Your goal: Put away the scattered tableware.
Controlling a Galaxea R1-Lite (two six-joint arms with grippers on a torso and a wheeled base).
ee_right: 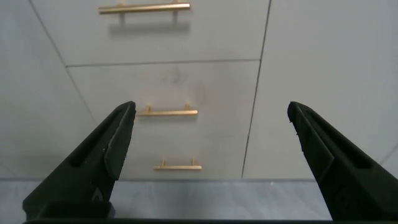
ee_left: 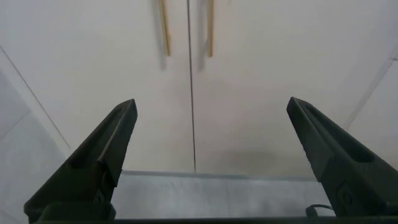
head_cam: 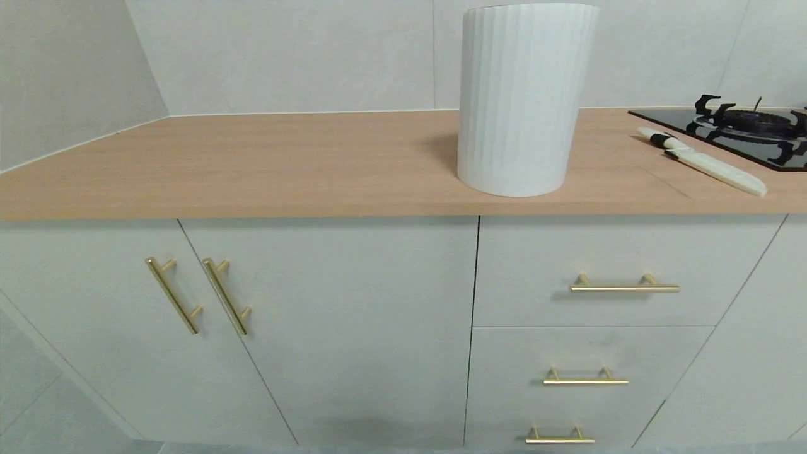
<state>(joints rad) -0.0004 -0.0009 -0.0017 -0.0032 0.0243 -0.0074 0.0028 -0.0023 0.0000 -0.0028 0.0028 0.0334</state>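
One knife (head_cam: 701,161): cream, black band, flat by stove (head_cam: 744,129)
Holder (head_cam: 523,101): white, ribbed
Left gripper (ee_left: 210,102): wide, empty
Right gripper (ee_right: 210,106): wide, empty

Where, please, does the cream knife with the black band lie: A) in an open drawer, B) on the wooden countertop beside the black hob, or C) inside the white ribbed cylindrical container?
B: the cream knife lies flat on the wooden countertop beside the black hob.
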